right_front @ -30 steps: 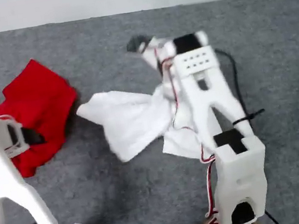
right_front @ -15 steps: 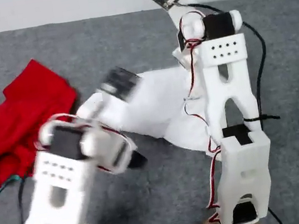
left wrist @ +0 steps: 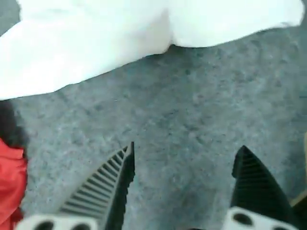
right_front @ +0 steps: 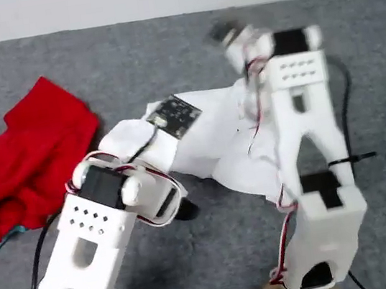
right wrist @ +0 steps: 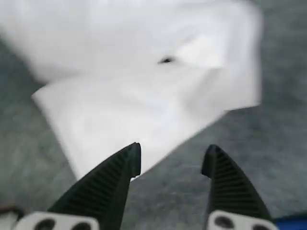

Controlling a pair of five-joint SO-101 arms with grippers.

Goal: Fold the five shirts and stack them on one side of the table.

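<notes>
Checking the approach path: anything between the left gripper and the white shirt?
No obstacle. In the left wrist view, bare grey mat fills the stretch between the open left gripper and the near edge of the white shirt.

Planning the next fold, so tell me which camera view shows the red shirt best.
The high view: the red shirt lies crumpled on the grey table beside the white shirt, most of it in sight, cut by the picture's edge. The left wrist view catches a small corner of the red shirt at its edge.
</notes>
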